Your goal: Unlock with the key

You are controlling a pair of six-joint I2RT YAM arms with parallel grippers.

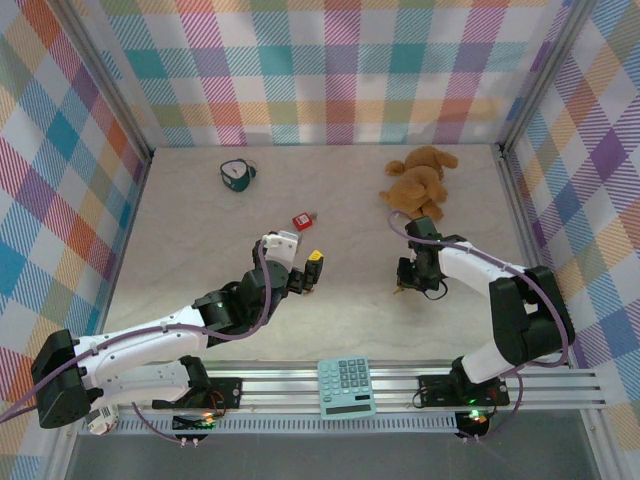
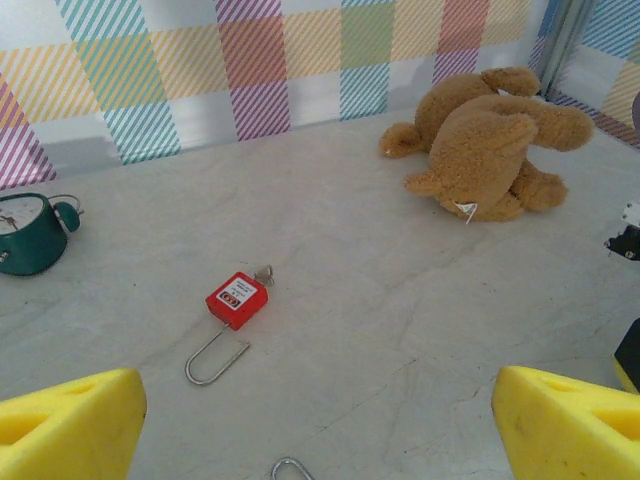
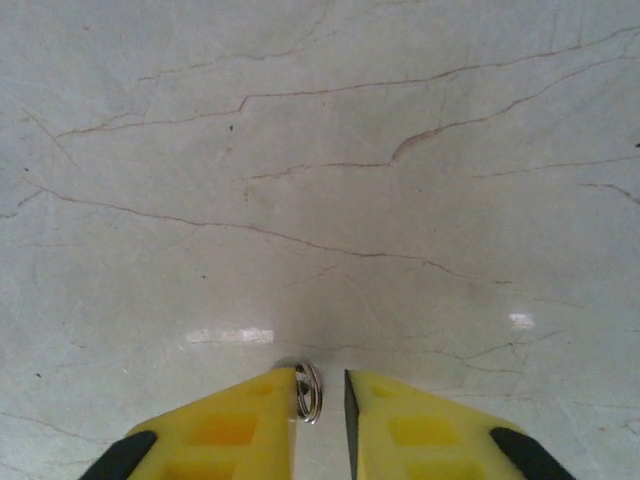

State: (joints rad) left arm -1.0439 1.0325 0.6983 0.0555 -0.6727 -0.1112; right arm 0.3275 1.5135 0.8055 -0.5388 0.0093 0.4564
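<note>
Near the middle of the desk point(image 1: 200, 250), a little toward the far side, we see the red padlock point(image 1: 303, 219) lying flat, its steel shackle point(image 2: 215, 360) pointing toward the near edge. A small silver piece point(image 2: 264, 272) touches the far right corner of the padlock's body; we cannot tell whether it is a key. On the near side of the padlock, the left jaws hang wide apart and hold nothing. To the right, well apart from the padlock, the right jaws point down at the desk, almost shut, with a metal ring point(image 3: 308, 392) standing on edge between them. It touches one yellow pad point(image 3: 230, 430), but we cannot tell whether it is gripped. A teddy bear point(image 1: 418, 180) lies far right, an alarm clock point(image 1: 237, 175) far left, and a calculator point(image 1: 347, 388) on the near rail point(image 1: 280, 385).
</note>
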